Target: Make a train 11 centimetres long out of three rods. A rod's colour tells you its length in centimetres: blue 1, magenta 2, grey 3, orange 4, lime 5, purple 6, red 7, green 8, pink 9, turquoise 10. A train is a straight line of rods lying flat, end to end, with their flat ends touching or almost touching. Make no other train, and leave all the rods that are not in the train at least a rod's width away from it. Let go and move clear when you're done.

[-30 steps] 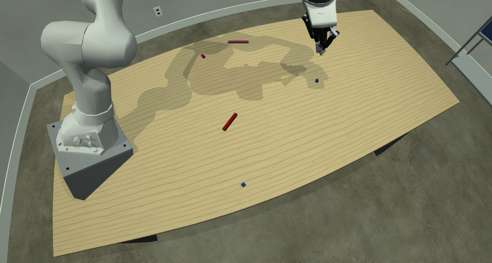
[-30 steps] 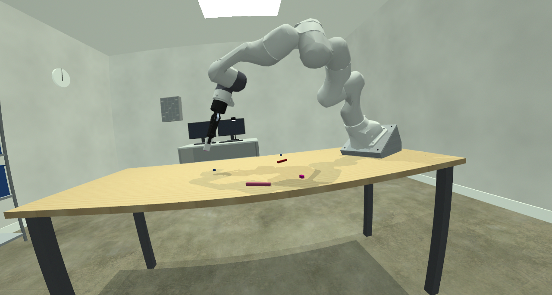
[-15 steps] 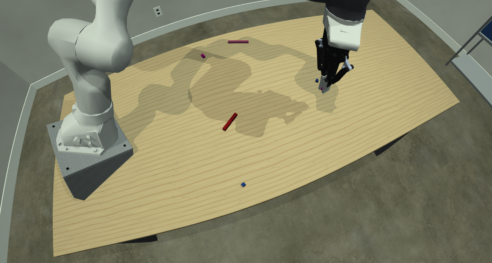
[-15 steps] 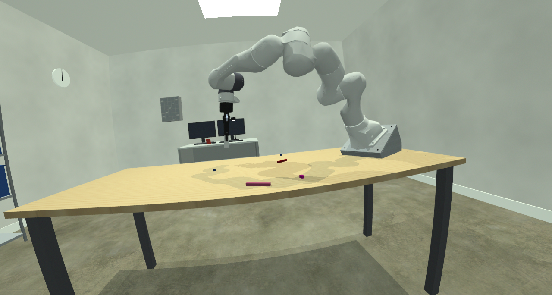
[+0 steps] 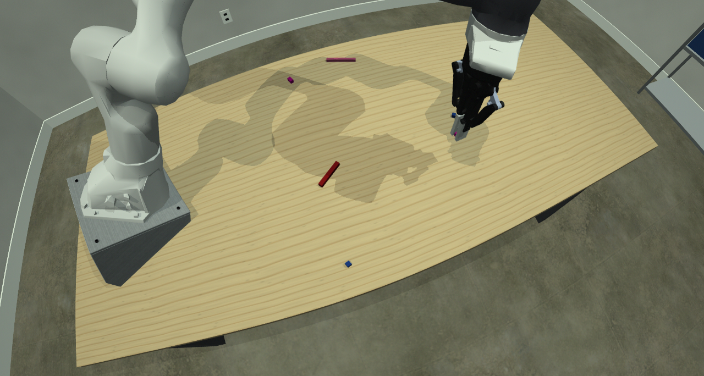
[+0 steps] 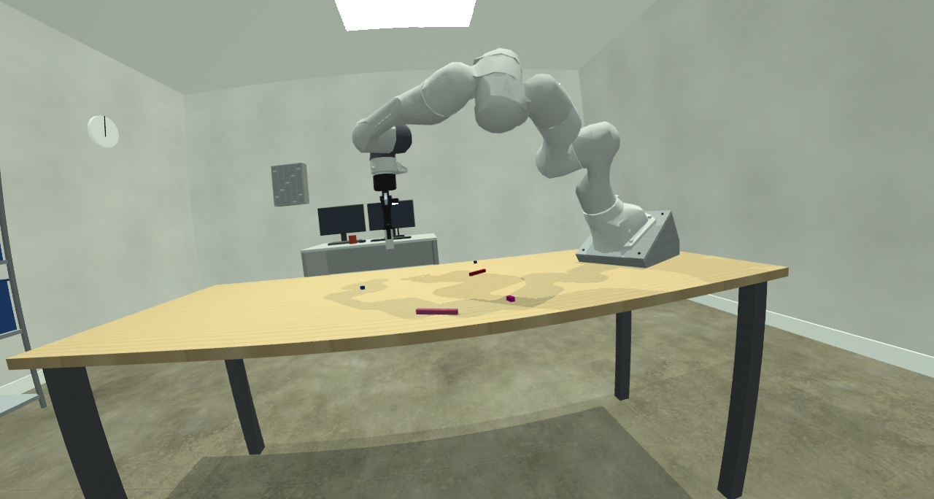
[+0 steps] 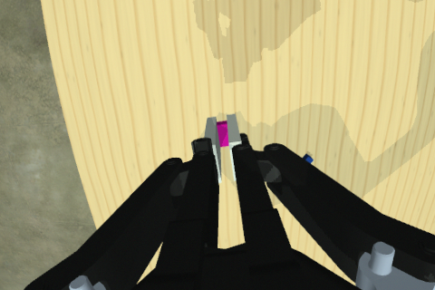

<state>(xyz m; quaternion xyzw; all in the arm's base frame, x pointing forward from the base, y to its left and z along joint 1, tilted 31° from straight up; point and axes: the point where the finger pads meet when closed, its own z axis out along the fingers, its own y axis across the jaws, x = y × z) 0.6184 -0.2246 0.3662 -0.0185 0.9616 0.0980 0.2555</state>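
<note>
My gripper (image 5: pixel 458 131) (image 6: pixel 390 242) (image 7: pixel 223 130) is shut on a magenta rod (image 7: pixel 223 134) and holds it above the table. A blue rod (image 5: pixel 453 115) (image 6: pixel 362 287) (image 7: pixel 308 159) lies on the table near the gripper in the top view. A second blue rod (image 5: pixel 347 263) (image 6: pixel 474 261) lies apart near the long front edge in the top view. A red rod (image 5: pixel 328 173) (image 6: pixel 477 272) lies mid-table at a slant. A pink rod (image 5: pixel 340 59) (image 6: pixel 436 311) lies near the opposite edge. Another magenta rod (image 5: pixel 290 79) (image 6: pixel 510 298) lies apart from it. No rods on the table touch each other.
The wooden table (image 5: pixel 236 285) (image 6: pixel 195 319) carries the arm's base (image 5: pixel 142 245) (image 6: pixel 662 241) at one end. The arm's shadow falls across the middle. A desk with two monitors (image 6: pixel 341 219) stands beyond the table in the exterior view.
</note>
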